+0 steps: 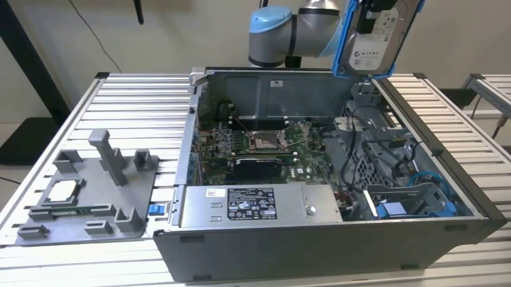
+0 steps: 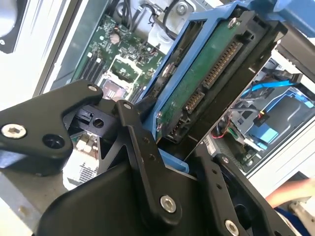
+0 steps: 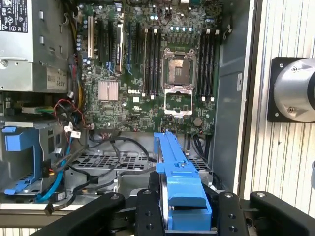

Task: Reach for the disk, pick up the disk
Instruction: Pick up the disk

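The disk (image 1: 374, 43), silver-grey with a white label and a bright blue bracket around it, hangs upright in the air above the far right corner of the open computer case (image 1: 319, 251). My gripper (image 1: 369, 13) is shut on its upper end. In the second wrist view the disk (image 2: 211, 73) shows its green circuit side and connectors, clamped between the black fingers (image 2: 140, 137) of my gripper (image 2: 172, 152). In the first wrist view the blue bracket of the disk (image 3: 179, 179) sticks out from my gripper (image 3: 184, 209), over the case's inside.
Below lie the motherboard (image 1: 255, 143), the power supply (image 1: 255, 206) and a blue bay (image 1: 407, 206) amid cables. A grey fixture (image 1: 88, 191) carrying a small square chip (image 1: 62, 190) sits on the slatted table at the exterior view's left. A person's hand (image 2: 290, 194) is beside the case.
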Controlling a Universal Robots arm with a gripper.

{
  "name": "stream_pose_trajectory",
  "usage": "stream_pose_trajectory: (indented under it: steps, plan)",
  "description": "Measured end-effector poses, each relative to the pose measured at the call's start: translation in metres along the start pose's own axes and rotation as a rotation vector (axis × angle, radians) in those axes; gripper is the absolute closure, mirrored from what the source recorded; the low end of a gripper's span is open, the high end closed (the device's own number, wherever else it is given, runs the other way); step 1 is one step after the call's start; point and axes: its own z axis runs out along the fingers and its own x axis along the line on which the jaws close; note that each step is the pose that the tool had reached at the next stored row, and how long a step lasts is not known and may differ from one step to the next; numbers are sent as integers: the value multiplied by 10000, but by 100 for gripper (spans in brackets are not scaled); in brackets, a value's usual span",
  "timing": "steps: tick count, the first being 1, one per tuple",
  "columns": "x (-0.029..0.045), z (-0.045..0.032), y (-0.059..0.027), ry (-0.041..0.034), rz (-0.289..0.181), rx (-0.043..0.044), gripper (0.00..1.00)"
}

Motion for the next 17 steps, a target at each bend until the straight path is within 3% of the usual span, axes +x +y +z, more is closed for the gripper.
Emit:
stream_pose_trajectory:
  steps: [10, 17]
  plan:
    - [9, -1, -4, 1, 0, -1, 100]
    - [163, -3, 1, 0, 2, 0, 100]
